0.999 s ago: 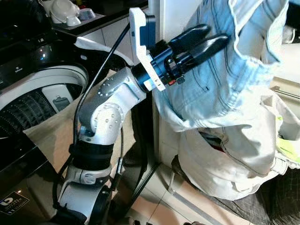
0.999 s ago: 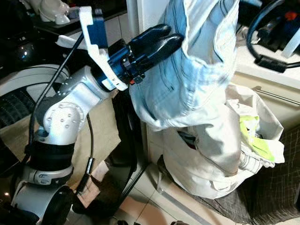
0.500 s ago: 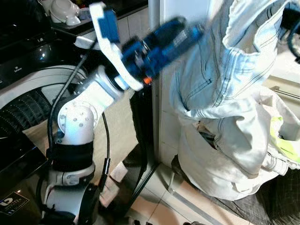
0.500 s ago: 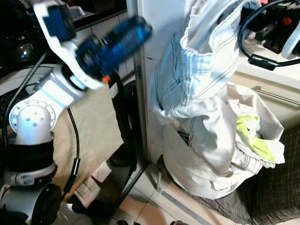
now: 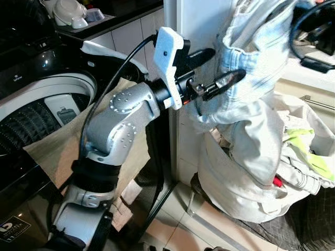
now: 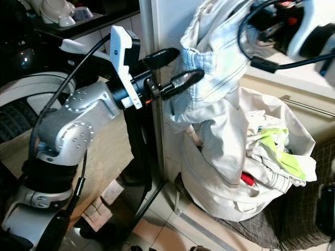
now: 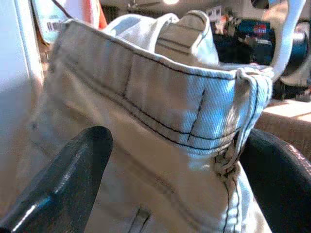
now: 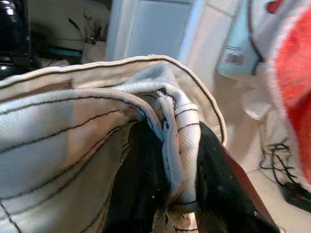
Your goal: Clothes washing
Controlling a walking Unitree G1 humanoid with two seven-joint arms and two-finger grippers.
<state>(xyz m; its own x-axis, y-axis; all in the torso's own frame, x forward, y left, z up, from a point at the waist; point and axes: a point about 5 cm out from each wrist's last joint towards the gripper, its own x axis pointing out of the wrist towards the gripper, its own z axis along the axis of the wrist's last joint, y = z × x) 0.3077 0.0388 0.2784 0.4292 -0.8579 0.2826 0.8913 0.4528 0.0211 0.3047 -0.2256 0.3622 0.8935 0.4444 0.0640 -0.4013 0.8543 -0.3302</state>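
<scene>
Pale blue jeans (image 5: pixel 246 57) held up high beside a white vertical panel (image 5: pixel 196 26), hanging down into a heap of pale laundry (image 5: pixel 251 172) piled in a white cloth bag on a dark-covered seat above the tiled floor (image 5: pixel 209 230). Left gripper (image 5: pixel 214 68) stretched out level from the silver arm, jaws spread wide, one black finger above and one below, tips against the near edge of the denim but not closed on it; in the left wrist view, waistband with dark stitching and a belt loop seen between the two parted fingers (image 7: pixel 63 179). Right gripper (image 8: pixel 170 189) up at the top of the garment, jaws clamped on a bunched fold of the waistband, fabric squeezed tight between the black fingers; dark cables and the wrist body visible near the upper edge of the head views (image 6: pixel 282 26). Yellow-green cloth (image 6: pixel 277 151) and a small red item (image 6: pixel 247 179) lying among the heap. To the robot's left, open top-loading washing machine (image 5: pixel 36 110) with grey drum rim, beige cloth (image 5: pixel 57 151) draped over its front, and white bowls (image 5: pixel 73 13) on the dark counter (image 5: pixel 120 15) behind.
</scene>
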